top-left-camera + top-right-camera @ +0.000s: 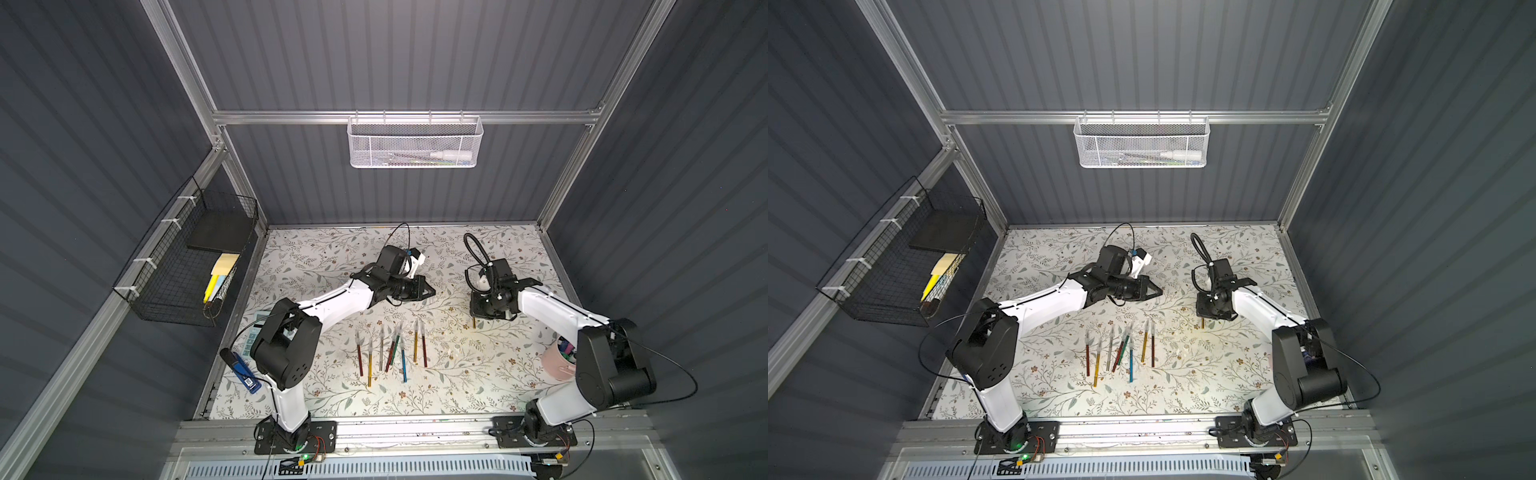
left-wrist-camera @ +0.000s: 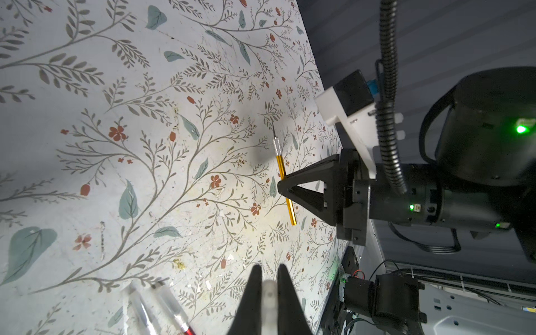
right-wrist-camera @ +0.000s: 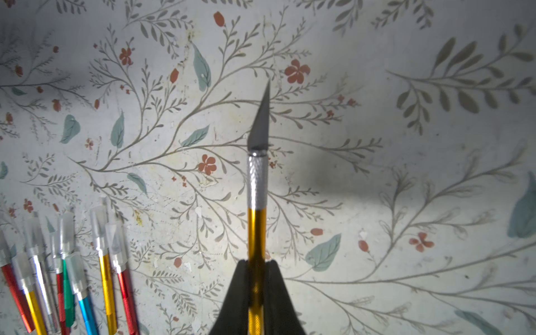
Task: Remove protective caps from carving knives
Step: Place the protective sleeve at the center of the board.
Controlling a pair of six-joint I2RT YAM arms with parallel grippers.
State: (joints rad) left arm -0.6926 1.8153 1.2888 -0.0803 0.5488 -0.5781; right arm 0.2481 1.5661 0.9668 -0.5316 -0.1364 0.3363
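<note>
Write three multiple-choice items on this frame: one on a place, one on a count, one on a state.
1. Where is the uncapped gold knife?
A. In the right gripper
B. In a glass jar
C. Lying flat with the others
2. How many capped knives lie on the table?
A. Five
B. Eight
C. Twelve
3. The left gripper is:
A. Open and empty
B. Shut on a clear cap
C. Shut on scissors
1 A: it clamps the gold handle.
2 B: eight handles show in both top views.
3 B: a pale cap sits in its grip.
</note>
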